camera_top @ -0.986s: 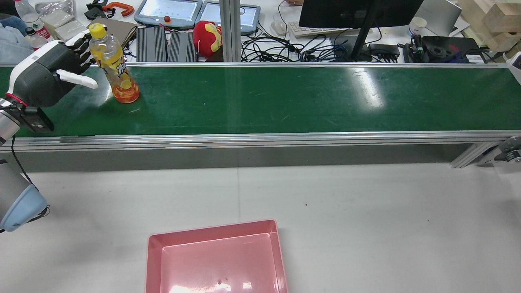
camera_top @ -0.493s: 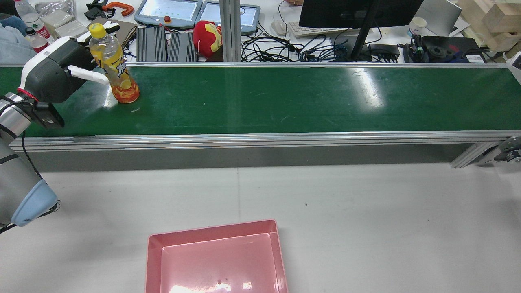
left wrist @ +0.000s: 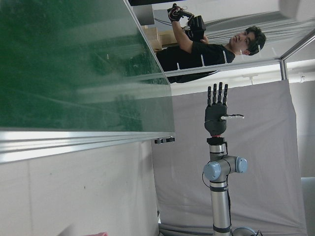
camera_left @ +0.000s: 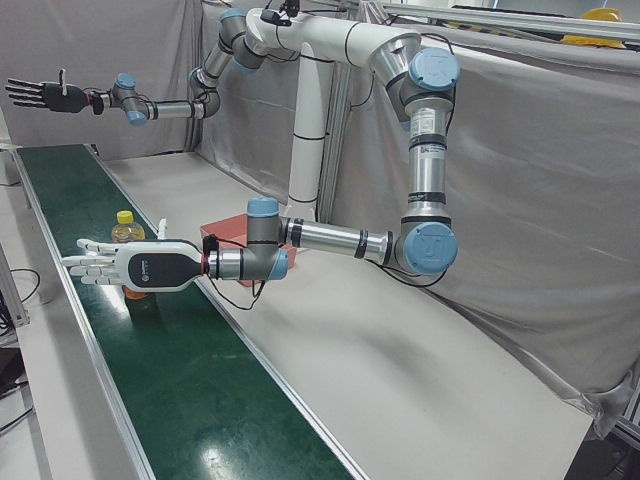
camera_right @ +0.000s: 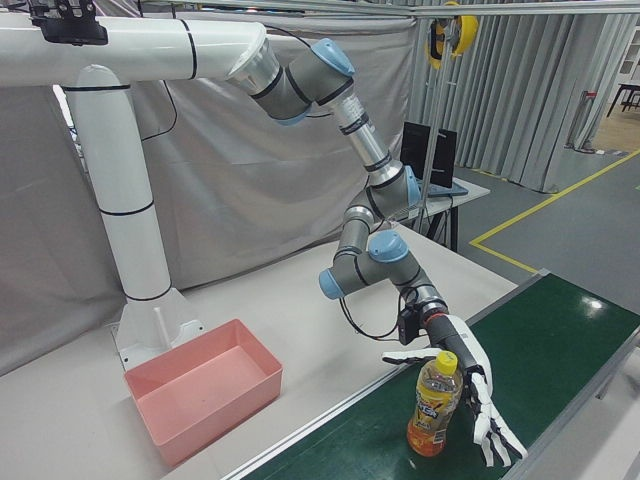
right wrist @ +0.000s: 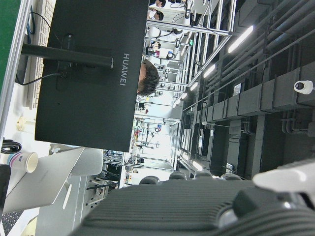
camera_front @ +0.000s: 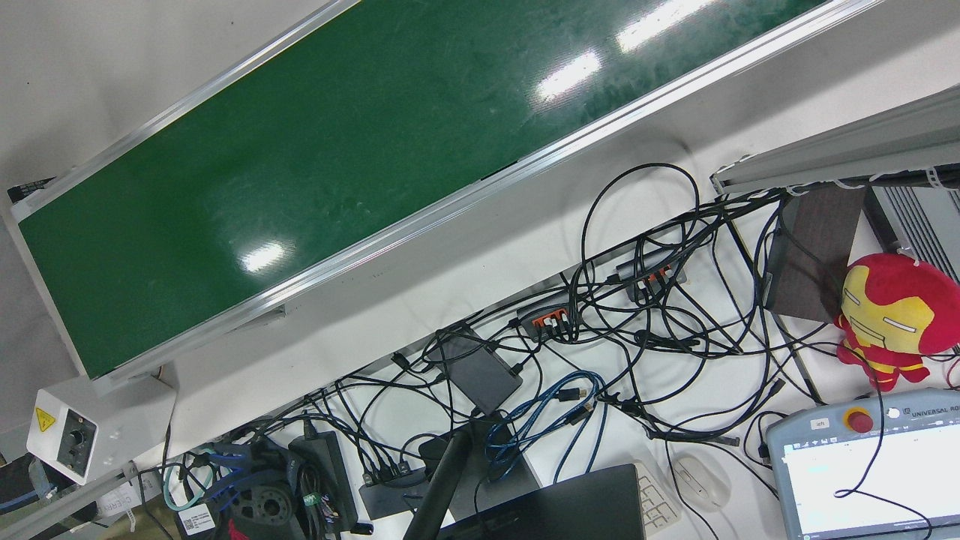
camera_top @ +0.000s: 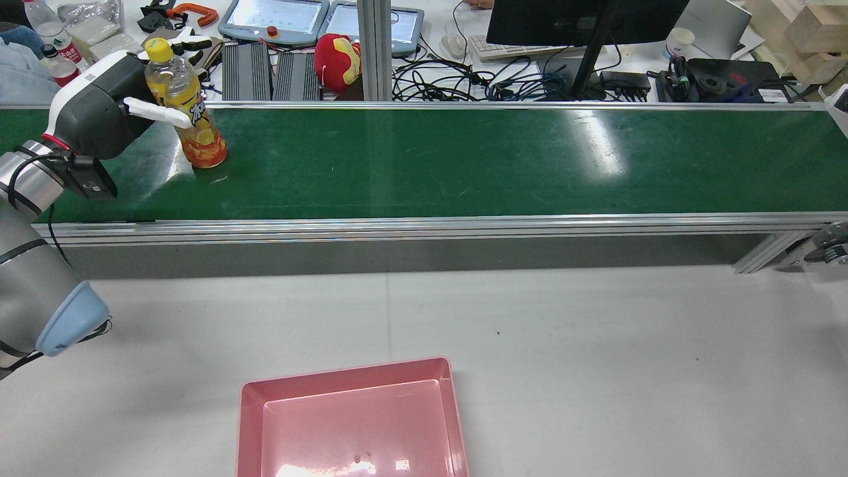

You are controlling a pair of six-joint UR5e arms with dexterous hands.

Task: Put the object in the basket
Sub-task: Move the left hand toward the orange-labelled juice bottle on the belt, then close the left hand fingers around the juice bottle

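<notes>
With fingers spread and holding nothing, the left hand (camera_top: 99,119) flanks the upright bottle (camera_top: 187,112) at the belt's (camera_top: 464,159) far left (pink basket (camera_top: 351,417) waits near), so close evenly around its middle, not its cap.

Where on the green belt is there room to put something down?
Nearly all of the green belt is bare, from the orange bottle to its far end. The pink basket is empty too. It is crowded only around the bottle, where the left hand reaches in.
</notes>
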